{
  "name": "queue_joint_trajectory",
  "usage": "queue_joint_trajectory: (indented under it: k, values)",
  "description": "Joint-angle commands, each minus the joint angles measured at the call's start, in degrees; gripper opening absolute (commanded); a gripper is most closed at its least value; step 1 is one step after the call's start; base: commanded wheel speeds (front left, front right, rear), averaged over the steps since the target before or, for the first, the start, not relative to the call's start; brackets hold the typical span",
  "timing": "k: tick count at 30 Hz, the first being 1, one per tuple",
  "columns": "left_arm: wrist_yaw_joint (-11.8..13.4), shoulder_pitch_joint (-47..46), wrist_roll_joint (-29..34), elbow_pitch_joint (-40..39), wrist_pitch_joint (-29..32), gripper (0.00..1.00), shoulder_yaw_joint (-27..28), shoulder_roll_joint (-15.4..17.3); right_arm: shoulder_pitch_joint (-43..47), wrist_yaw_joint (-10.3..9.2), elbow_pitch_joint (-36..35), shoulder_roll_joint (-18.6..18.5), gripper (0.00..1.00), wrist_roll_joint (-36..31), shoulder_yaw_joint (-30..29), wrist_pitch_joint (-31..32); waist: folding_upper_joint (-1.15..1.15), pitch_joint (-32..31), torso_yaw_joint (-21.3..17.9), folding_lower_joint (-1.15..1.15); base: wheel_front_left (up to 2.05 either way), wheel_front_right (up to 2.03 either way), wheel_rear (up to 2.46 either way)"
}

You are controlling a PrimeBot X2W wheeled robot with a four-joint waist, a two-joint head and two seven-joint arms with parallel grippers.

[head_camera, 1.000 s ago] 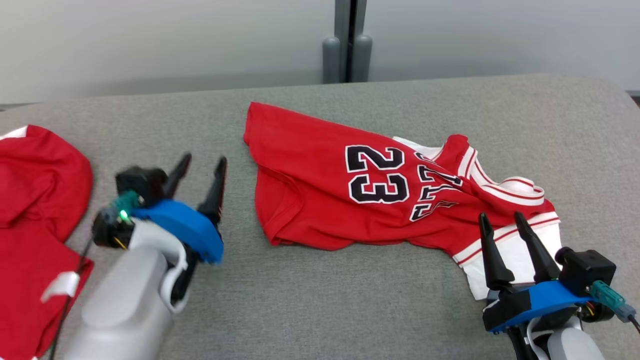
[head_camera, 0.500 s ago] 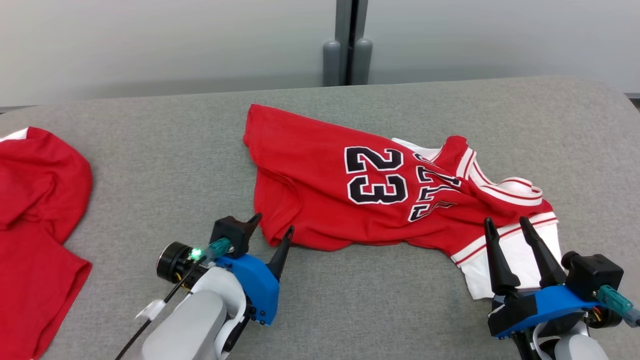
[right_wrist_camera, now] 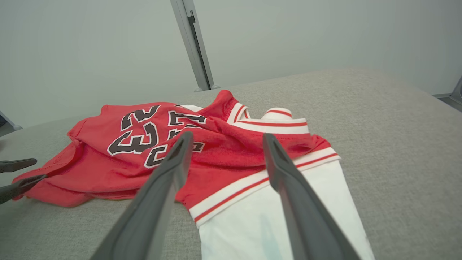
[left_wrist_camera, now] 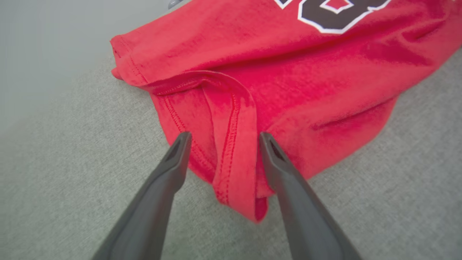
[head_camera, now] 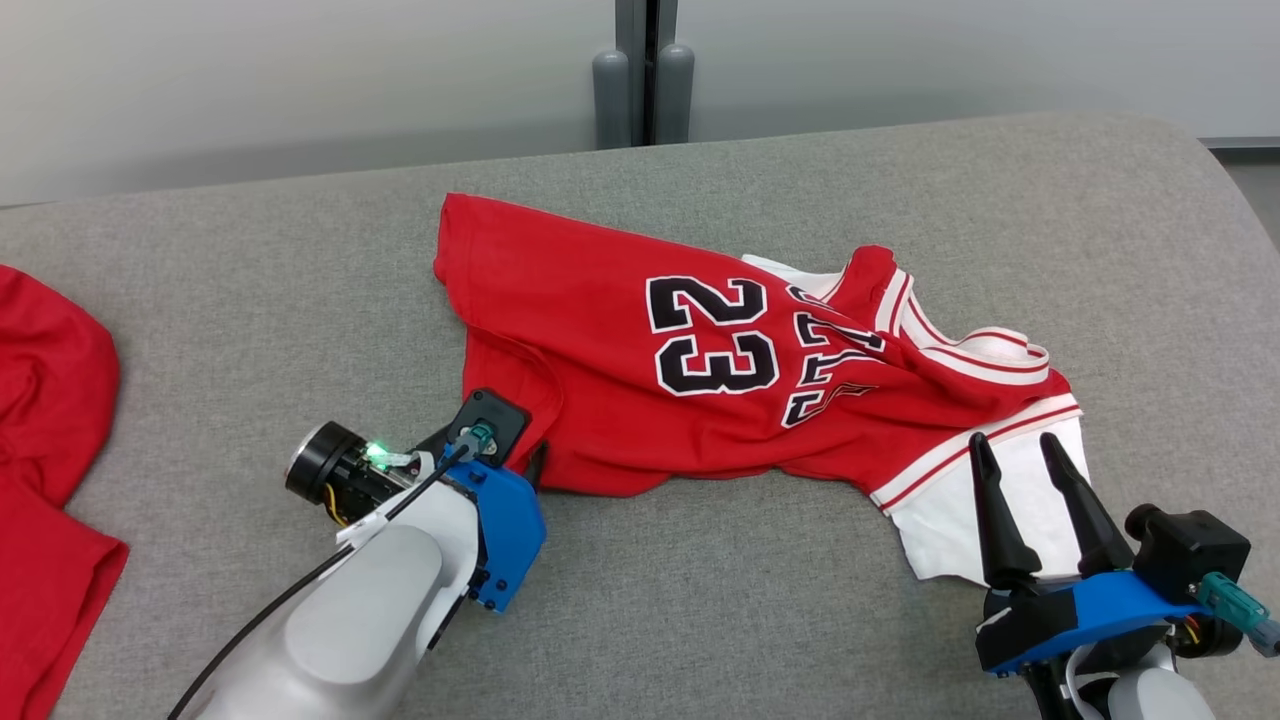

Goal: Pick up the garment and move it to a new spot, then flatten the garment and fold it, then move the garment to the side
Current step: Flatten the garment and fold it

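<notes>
A red jersey with a black "23" and a white sleeve lies crumpled on the grey table. My left gripper is at its near-left corner, largely hidden behind its own wrist. In the left wrist view, the left gripper is open, its fingers either side of a folded red hem. My right gripper stands open over the white sleeve; in the right wrist view, the right gripper has the sleeve's red-striped band between its fingers. The left gripper's fingertips show at the left edge.
Another red garment lies at the table's left edge. The grey padded table curves away at its right end. A grey post stands behind the far edge against a pale wall.
My left gripper has swung right and forward from open table to the jersey's near-left corner, its fingers now around the hem. The head camera has shifted a little. The right gripper has stayed put.
</notes>
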Motion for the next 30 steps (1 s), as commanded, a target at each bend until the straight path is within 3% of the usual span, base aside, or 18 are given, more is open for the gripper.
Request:
queue_joint_trajectory:
  k: [1, 5, 6, 7, 9, 11, 14, 20, 26, 30]
  values:
    - [0.6, -1.0, 0.0, 0.4, 0.3, 1.00, -0.2, 0.0, -0.5, 0.03, 0.2, -0.2, 1.00, 0.4, 0.0, -0.5, 0.00, 0.2, 0.0, 0.00, 0.00, 0.00, 0.00]
    - [1.1, -2.0, 0.5, 1.8, 0.2, 1.00, -0.5, -0.2, -0.9, 0.03, 0.4, -0.2, 1.00, 0.5, 0.1, -0.7, 0.00, 0.9, -0.2, 0.00, 0.00, 0.00, 0.00]
    - [1.0, -2.2, 0.5, 2.1, 0.1, 0.95, -0.6, -0.3, -1.0, 0.03, 0.5, -0.2, 1.00, 0.5, 0.1, -0.8, 0.00, 1.1, -0.2, 0.00, 0.00, 0.00, 0.00]
    - [1.0, -2.4, 0.6, 2.4, 0.0, 0.83, -0.7, -0.5, -1.1, 0.03, 0.5, -0.2, 1.00, 0.5, 0.1, -0.8, 0.00, 1.2, -0.2, 0.00, 0.00, 0.00, 0.00]
    - [1.3, -2.8, 0.5, 3.1, -0.5, 0.29, -0.6, -0.7, -1.4, 0.03, 0.6, -0.2, 1.00, 0.5, 0.2, -0.9, 0.00, 1.5, -0.3, 0.00, 0.00, 0.00, 0.00]
    - [1.2, -3.3, 0.6, 3.8, -0.7, 0.00, -0.8, -0.9, -1.5, 0.03, 0.7, -0.2, 1.00, 0.4, 0.1, -1.0, 0.00, 1.7, -0.3, 0.00, 0.00, 0.00, 0.00]
    - [1.1, -3.0, -1.5, 4.4, -2.0, 0.00, 0.8, -1.5, -1.4, 0.03, 0.8, -0.2, 1.00, 0.5, -0.1, -1.1, 0.00, 1.9, -0.1, 0.00, 0.00, 0.00, 0.00]
    - [0.8, 0.7, -12.3, 1.7, -8.8, 0.00, 10.7, -3.6, -1.1, 0.03, 1.2, -0.2, 1.00, 0.4, -0.7, -1.0, 0.00, 1.5, 0.8, 0.00, 0.00, 0.00, 0.00]
    - [-1.8, 5.5, -17.8, -7.3, -12.9, 0.00, 14.8, -3.0, -0.3, 0.03, 0.8, -0.2, 1.00, 0.0, -1.4, -0.4, 0.00, 0.4, 2.7, 0.00, 0.00, 0.00, 0.00]
    - [-1.3, 9.1, -20.3, -15.1, -11.5, 0.00, 15.9, -2.0, -0.1, 0.03, 0.4, -0.2, 1.00, 0.0, -1.3, -0.1, 0.00, -0.4, 3.5, 0.00, 0.00, 0.00, 0.00]
